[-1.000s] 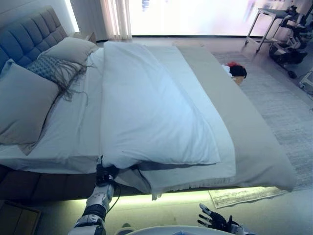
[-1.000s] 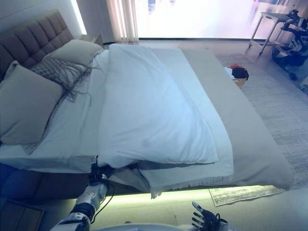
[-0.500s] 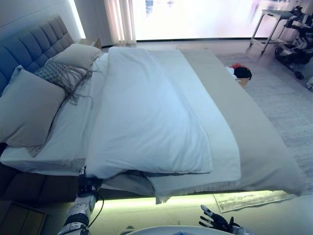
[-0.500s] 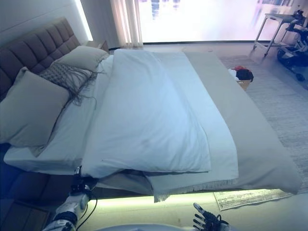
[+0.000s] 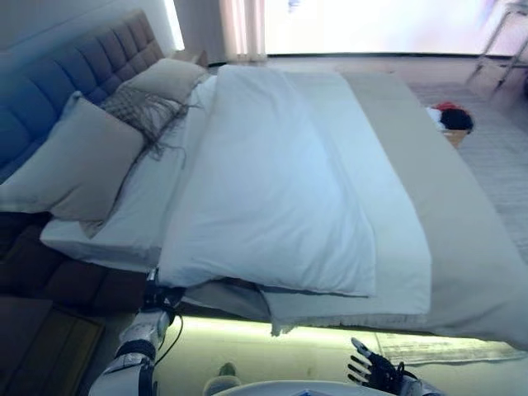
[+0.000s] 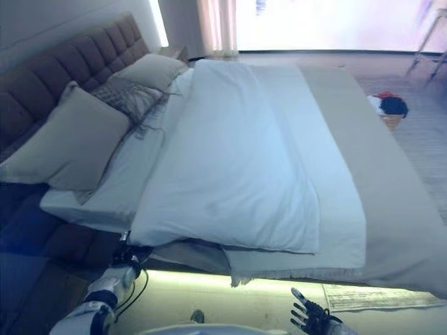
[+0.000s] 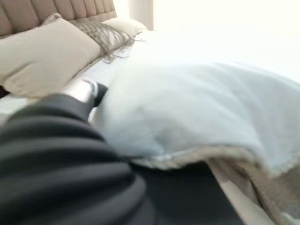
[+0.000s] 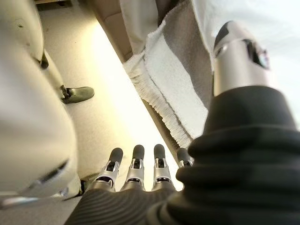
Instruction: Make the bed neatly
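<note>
A white duvet (image 5: pixel 280 181) lies folded along the middle of the bed, over a grey-beige blanket (image 5: pixel 462 239) that covers the foot side. My left hand (image 5: pixel 161 295) is at the duvet's near corner by the bed's edge and is shut on it; in the left wrist view the thumb (image 7: pixel 86 91) presses against the duvet (image 7: pixel 187 103). My right hand (image 5: pixel 375 371) hangs low over the floor beside the bed, fingers (image 8: pixel 136 168) straight, holding nothing. The blanket's fringed edge (image 8: pixel 164 103) hangs just past it.
A large beige pillow (image 5: pixel 78 165), a fringed cushion (image 5: pixel 144 107) and another pillow (image 5: pixel 169 78) lean by the tufted headboard (image 5: pixel 49 99). The bare white sheet (image 5: pixel 140 214) shows beside them. A basket (image 5: pixel 450 122) with red and black things stands on the rug beyond the bed.
The camera has swung towards the headboard. My left hand has drawn the duvet's near corner closer to the pillows. The right hand stays low and open.
</note>
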You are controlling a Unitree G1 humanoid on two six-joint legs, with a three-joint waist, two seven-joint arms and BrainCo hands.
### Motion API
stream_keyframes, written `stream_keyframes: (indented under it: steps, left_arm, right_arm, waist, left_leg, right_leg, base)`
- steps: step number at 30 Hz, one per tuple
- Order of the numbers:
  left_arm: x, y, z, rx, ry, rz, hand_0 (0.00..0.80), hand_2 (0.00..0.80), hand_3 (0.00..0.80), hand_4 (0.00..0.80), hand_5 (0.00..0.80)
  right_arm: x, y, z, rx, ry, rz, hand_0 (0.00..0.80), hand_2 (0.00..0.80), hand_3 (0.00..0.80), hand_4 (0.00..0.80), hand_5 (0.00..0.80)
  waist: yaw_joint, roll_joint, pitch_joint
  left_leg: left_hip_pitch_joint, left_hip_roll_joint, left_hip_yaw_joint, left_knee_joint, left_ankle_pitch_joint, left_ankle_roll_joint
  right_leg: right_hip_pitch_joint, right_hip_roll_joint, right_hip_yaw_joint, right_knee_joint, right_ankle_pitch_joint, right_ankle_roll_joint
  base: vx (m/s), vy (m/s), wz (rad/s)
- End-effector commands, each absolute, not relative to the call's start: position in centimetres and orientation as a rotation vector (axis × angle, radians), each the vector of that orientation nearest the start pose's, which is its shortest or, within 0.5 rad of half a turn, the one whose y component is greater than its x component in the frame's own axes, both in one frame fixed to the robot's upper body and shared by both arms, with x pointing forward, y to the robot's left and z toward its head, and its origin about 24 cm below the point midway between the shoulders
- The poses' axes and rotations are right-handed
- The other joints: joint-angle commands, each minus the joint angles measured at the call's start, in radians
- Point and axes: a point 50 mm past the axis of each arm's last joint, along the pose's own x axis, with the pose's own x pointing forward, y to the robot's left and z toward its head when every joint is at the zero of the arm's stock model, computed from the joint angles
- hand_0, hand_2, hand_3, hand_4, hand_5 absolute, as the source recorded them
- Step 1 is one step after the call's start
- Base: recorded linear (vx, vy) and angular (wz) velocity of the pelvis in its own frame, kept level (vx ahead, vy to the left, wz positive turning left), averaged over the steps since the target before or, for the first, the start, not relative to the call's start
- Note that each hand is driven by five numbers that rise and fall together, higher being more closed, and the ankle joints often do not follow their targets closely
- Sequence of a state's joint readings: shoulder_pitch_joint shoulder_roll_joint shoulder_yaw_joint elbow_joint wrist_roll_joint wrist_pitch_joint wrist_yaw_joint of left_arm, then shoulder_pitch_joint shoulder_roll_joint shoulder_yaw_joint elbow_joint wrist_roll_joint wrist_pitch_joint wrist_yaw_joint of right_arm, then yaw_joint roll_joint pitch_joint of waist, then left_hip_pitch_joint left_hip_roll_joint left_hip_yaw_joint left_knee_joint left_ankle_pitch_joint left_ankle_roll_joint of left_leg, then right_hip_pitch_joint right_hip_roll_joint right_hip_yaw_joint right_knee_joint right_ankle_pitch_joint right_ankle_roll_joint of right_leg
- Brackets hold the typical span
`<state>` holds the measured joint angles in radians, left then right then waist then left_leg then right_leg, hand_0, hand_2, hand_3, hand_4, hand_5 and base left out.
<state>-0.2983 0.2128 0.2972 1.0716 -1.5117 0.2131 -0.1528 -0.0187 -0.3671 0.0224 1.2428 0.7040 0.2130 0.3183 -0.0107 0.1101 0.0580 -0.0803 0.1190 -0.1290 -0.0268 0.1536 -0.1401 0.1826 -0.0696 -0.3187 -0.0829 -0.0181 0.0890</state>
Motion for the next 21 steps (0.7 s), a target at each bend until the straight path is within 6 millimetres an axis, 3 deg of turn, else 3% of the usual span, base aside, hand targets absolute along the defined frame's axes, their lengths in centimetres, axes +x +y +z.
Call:
stream_keyframes:
  steps: [1,3,5,6,8,10,12,14,17,18,21]
  left_arm:
    - [20.2,34.4,-5.9,-1.374,-0.005,0.834,0.800,0.800,0.800,0.800,0.800]
    - [19.8,34.4,-6.3,-1.407,-0.042,0.894,0.800,0.800,0.800,0.800,0.800]
    - [19.5,34.4,-6.6,-1.431,-0.054,0.937,0.800,0.800,0.800,0.800,0.800]
    - [19.4,34.4,-6.8,-1.443,-0.052,0.962,0.800,0.800,0.800,0.800,0.800]
    - [19.6,33.9,-7.0,-1.449,-0.026,0.957,0.800,0.800,0.800,0.800,0.800]
    - [19.4,34.1,-7.0,-1.433,0.016,0.941,0.800,0.800,0.800,0.800,0.800]
    - [19.1,35.1,-6.5,-1.403,0.049,0.898,0.800,0.800,0.800,0.800,0.800]
    - [18.5,36.3,-6.0,-1.370,0.062,0.889,0.800,0.800,0.800,0.800,0.800]
    - [17.7,37.8,-5.3,-1.321,0.041,0.884,0.800,0.800,0.800,0.800,0.800]
    - [17.7,38.1,-5.1,-1.297,0.033,0.877,0.800,0.800,0.800,0.800,0.800]
    - [18.7,38.4,-4.2,-1.245,0.000,0.863,0.800,0.800,0.800,0.800,0.800]
  right_arm:
    - [11.7,-29.4,-13.3,0.577,1.054,-0.430,0.000,0.000,0.000,0.000,0.000]
    - [11.6,-30.4,-12.9,0.579,1.029,-0.440,0.000,0.000,0.000,0.000,0.000]
    - [11.3,-30.8,-12.8,0.582,1.016,-0.457,0.000,0.000,0.000,0.000,0.000]
    - [11.1,-31.0,-12.8,0.583,1.015,-0.473,0.000,0.000,0.000,0.000,0.000]
    - [10.8,-31.1,-12.9,0.599,1.024,-0.504,0.000,0.000,0.000,0.000,0.000]
    - [10.1,-30.8,-13.2,0.621,1.047,-0.515,0.000,0.000,0.000,0.000,0.000]
    - [10.1,-30.3,-13.4,0.616,1.067,-0.483,0.000,0.000,0.000,0.000,0.000]
    - [10.6,-29.3,-13.6,0.617,1.067,-0.443,0.000,0.000,0.000,0.000,0.000]
    - [11.5,-27.3,-14.0,0.617,1.057,-0.321,0.000,0.000,0.000,0.000,0.000]
    - [11.7,-26.7,-14.1,0.615,1.057,-0.288,0.000,0.000,0.000,0.000,0.000]
    - [11.7,-25.6,-14.5,0.603,1.073,-0.249,0.000,0.000,0.000,0.000,0.000]
  waist:
    - [0.083,-0.095,0.085]
    - [0.037,-0.094,0.089]
    - [0.002,-0.080,0.087]
    - [-0.018,-0.070,0.085]
    - [-0.026,-0.059,0.091]
    - [-0.026,-0.061,0.099]
    - [-0.018,-0.059,0.106]
    - [0.000,-0.050,0.106]
    - [0.017,-0.037,0.097]
    - [0.025,-0.049,0.088]
    - [0.062,-0.085,0.066]
  left_leg:
    - [0.077,0.017,0.151,0.081,-0.028,-0.008]
    - [0.113,0.052,0.150,0.169,-0.031,-0.004]
    - [0.160,0.070,0.148,0.169,-0.071,-0.002]
    - [0.194,0.063,0.156,0.124,-0.126,0.002]
    - [0.224,0.031,0.180,0.068,-0.163,0.016]
    - [0.242,-0.014,0.172,0.041,-0.191,0.026]
    - [0.268,-0.053,0.195,-0.012,-0.202,0.036]
    - [0.273,-0.069,0.228,-0.037,-0.193,0.059]
    - [0.228,-0.084,0.246,-0.031,-0.160,0.103]
    - [0.202,-0.100,0.243,-0.016,-0.161,0.114]
    - [0.131,-0.123,0.255,0.053,-0.165,0.107]
  right_leg:
    - [-0.059,-0.103,0.036,0.122,0.007,-0.017]
    - [-0.100,-0.136,0.068,0.163,0.016,-0.019]
    - [-0.140,-0.157,0.097,0.204,0.016,-0.010]
    - [-0.163,-0.174,0.112,0.216,0.025,0.005]
    - [-0.181,-0.209,0.131,0.205,0.067,0.047]
    - [-0.201,-0.264,0.162,0.150,0.170,0.099]
    - [-0.211,-0.303,0.130,0.079,0.250,0.131]
    - [-0.213,-0.266,0.083,0.171,0.207,0.121]
    - [-0.214,-0.132,0.076,0.378,0.054,0.063]
    - [-0.191,-0.085,0.081,0.372,0.013,0.043]
    - [-0.101,-0.053,0.061,0.191,-0.033,-0.005]
  base:
    - [-0.276,0.337,0.51]
    - [-0.269,0.462,-0.04]
    - [-0.214,0.507,-0.43]
    - [-0.171,0.467,-0.33]
    - [-0.124,0.368,-0.15]
    - [-0.097,0.244,0.21]
    - [-0.171,0.257,0.33]
    - [-0.267,0.267,0.12]
    - [-0.250,0.192,-0.04]
    - [-0.175,0.032,-0.07]
    - [-0.117,-0.036,0.37]
